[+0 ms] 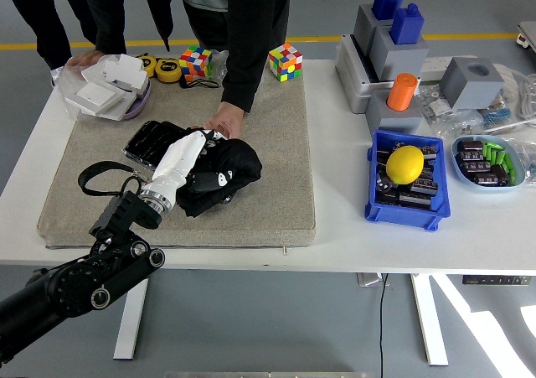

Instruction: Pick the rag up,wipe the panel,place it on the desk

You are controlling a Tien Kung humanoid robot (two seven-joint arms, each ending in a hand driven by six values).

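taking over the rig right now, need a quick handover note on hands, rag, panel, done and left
Left hand: shut on the black rag, pressing it on the dark panel on the beige mat.
Right hand: not in view.
A person's hand rests on the mat at the panel's far edge.
Done: rag picked up, wiping under way; the rag now sits toward the panel's right end.
Left: finish wiping, then place the rag on the desk.
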